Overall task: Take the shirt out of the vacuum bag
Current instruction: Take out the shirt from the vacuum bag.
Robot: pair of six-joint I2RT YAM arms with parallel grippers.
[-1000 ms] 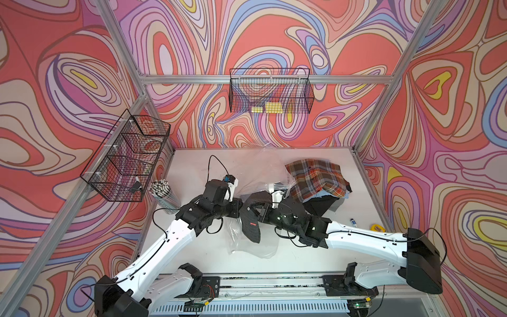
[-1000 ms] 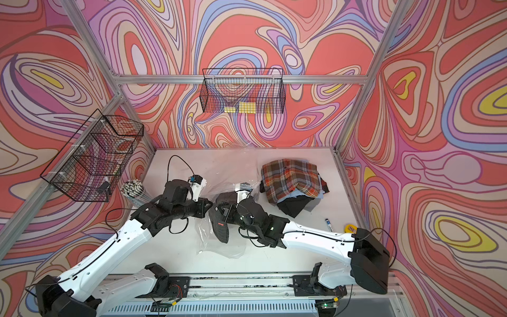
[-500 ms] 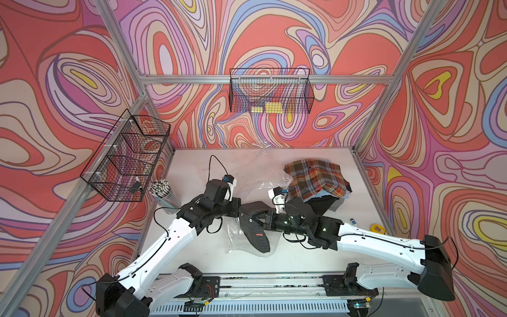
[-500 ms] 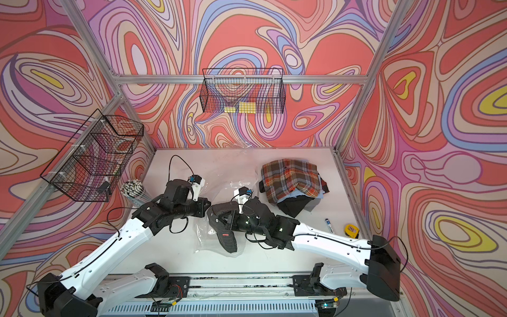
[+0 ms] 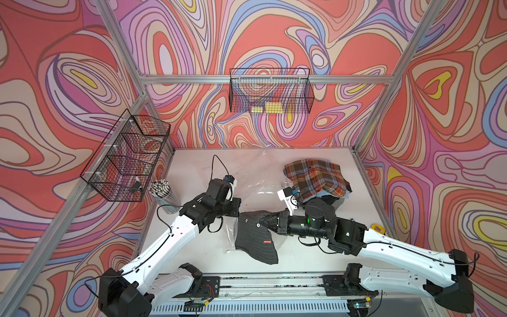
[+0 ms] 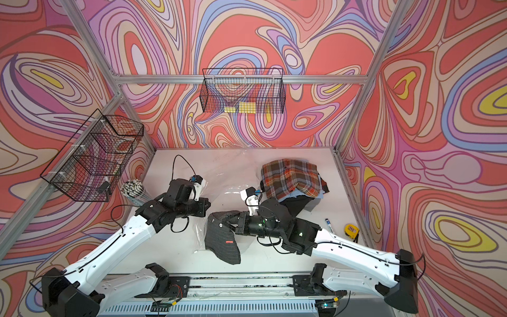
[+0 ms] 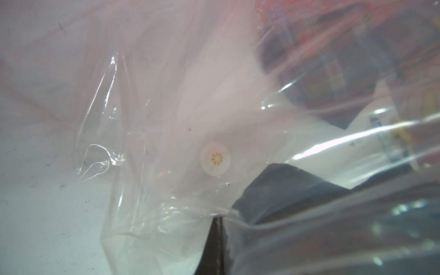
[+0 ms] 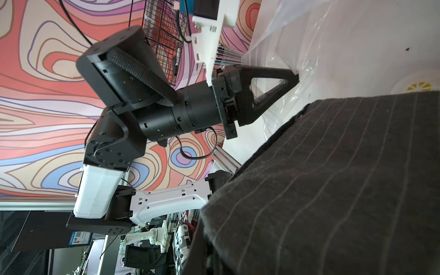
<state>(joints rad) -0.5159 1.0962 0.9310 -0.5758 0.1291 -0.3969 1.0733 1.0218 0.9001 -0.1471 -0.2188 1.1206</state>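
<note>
Probably a robotics lab cell: aluminium frame point(image 5: 192, 79), swirl-printed walls point(image 5: 274, 41), wire baskets point(image 5: 270, 94), rail-mounted robot arms point(image 5: 170, 241).

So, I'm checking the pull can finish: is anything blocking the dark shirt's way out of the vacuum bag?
Nothing solid shows. The right gripper grips the dark shirt, whose near end is already out; only vacuum bag film, pinched by the left gripper, lies beside its far part.
</note>
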